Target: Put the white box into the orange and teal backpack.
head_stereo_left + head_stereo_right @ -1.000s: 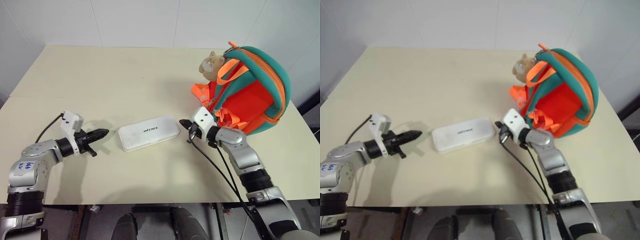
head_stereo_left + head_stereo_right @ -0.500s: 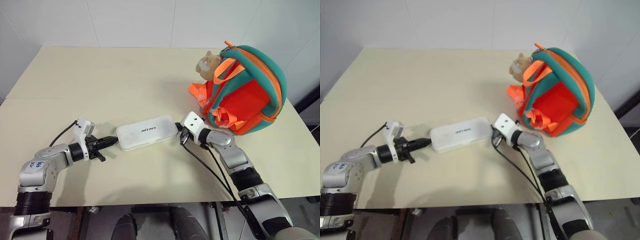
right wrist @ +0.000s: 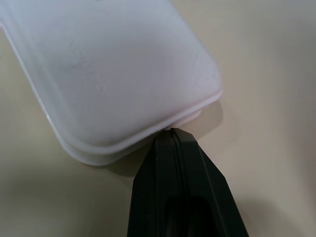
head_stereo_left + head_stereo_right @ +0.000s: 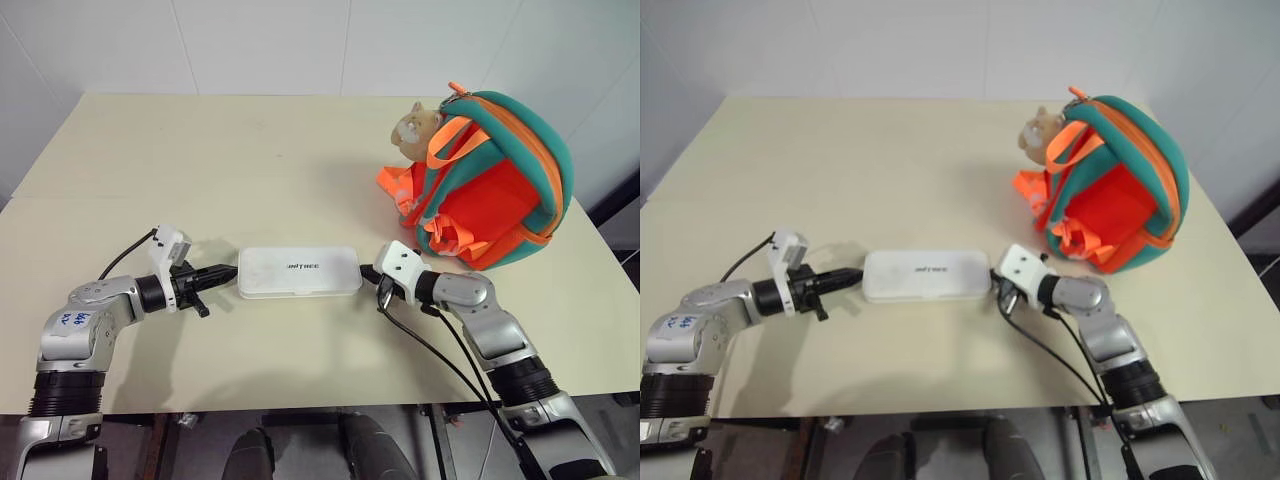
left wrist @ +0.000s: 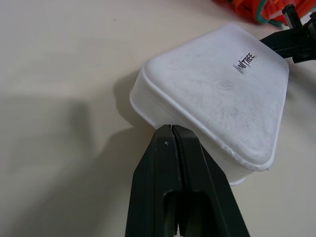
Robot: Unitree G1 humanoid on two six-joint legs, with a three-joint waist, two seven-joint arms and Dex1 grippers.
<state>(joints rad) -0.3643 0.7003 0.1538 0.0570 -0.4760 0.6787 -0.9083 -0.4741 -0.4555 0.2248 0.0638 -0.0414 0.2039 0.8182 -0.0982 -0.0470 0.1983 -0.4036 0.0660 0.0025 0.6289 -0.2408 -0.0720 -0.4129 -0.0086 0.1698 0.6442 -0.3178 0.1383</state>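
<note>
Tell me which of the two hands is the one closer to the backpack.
The right hand, shut, its tip at the white box's end nearest the orange and teal backpack. The left hand, also shut, sits at the box's opposite end, farther away.

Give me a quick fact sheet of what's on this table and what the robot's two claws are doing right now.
table: pale beige top
white box: lies flat near the front middle of the table, lid up, small dark lettering
left gripper: shut, tip against the box's left end
right gripper: shut, tip against the box's right end
orange and teal backpack: stands at the right rear, apart from the box
plush toy: tan, on the backpack's upper left
box in backpack: not yet
</note>
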